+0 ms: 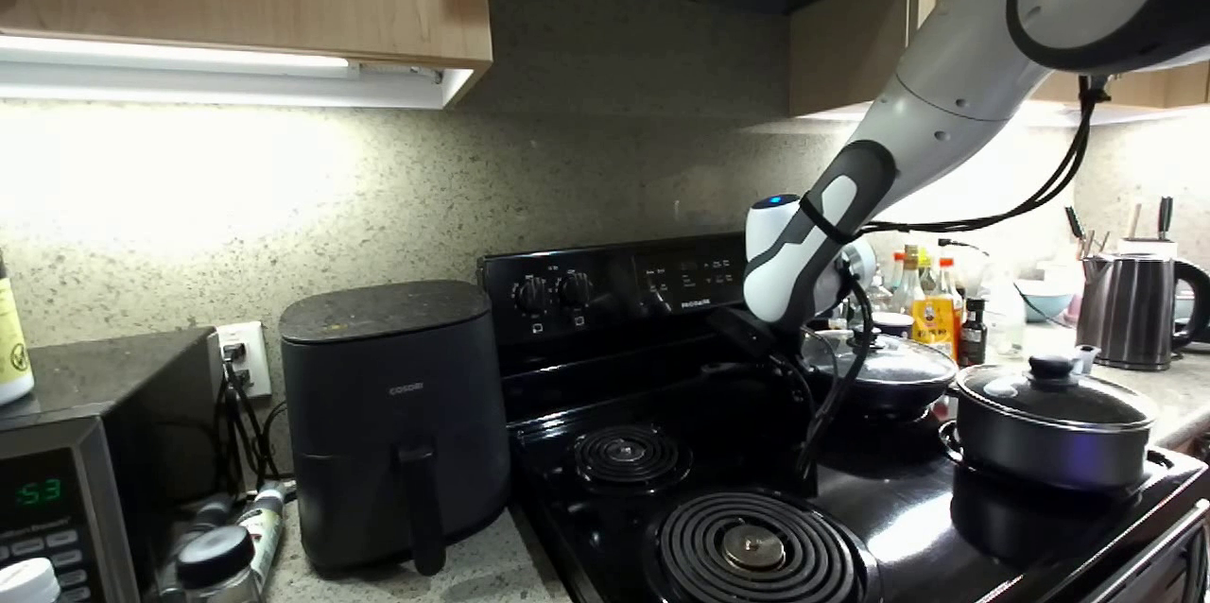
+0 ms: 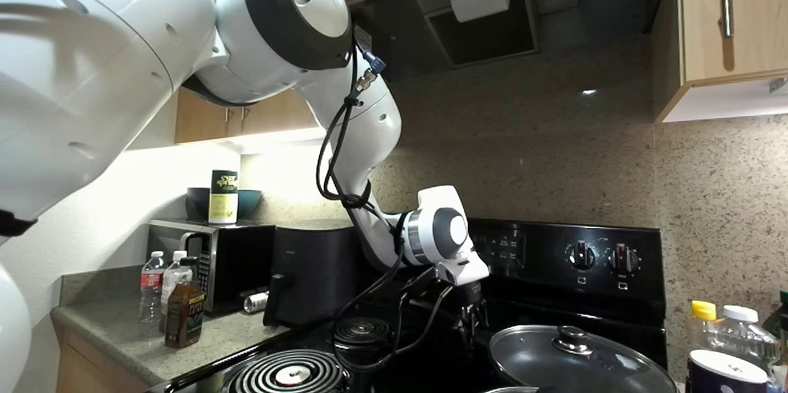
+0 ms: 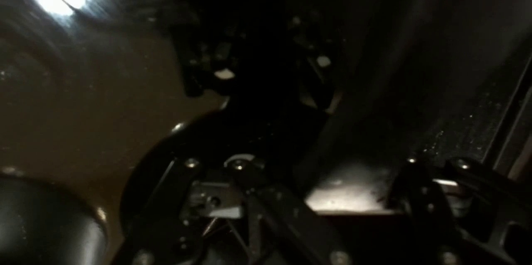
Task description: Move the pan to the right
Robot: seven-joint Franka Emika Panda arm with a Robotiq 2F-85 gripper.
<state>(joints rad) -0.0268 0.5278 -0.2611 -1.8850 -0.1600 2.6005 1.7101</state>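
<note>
The pan [image 1: 893, 365], black with a domed glass lid, sits at the back of the stove in both exterior views. Its lid [image 2: 554, 365] and knob show near the bottom edge in an exterior view. A dark bar like its handle [image 1: 733, 367] points left beside the arm, along the stove's back panel. My gripper [image 2: 471, 322] points down, just left of the lid, over the back of the stove. In the dark wrist view my gripper [image 3: 328, 186] has its fingers wide apart. I cannot make out the handle between them.
A deeper lidded pot [image 1: 1049, 428] stands on the front burner, right of the pan. Coil burners [image 1: 756, 546] lie left of it. A black air fryer [image 1: 397, 423] stands left of the stove. Bottles [image 1: 931, 301] stand behind the pan. Loose cables [image 2: 400, 319] hang from the wrist.
</note>
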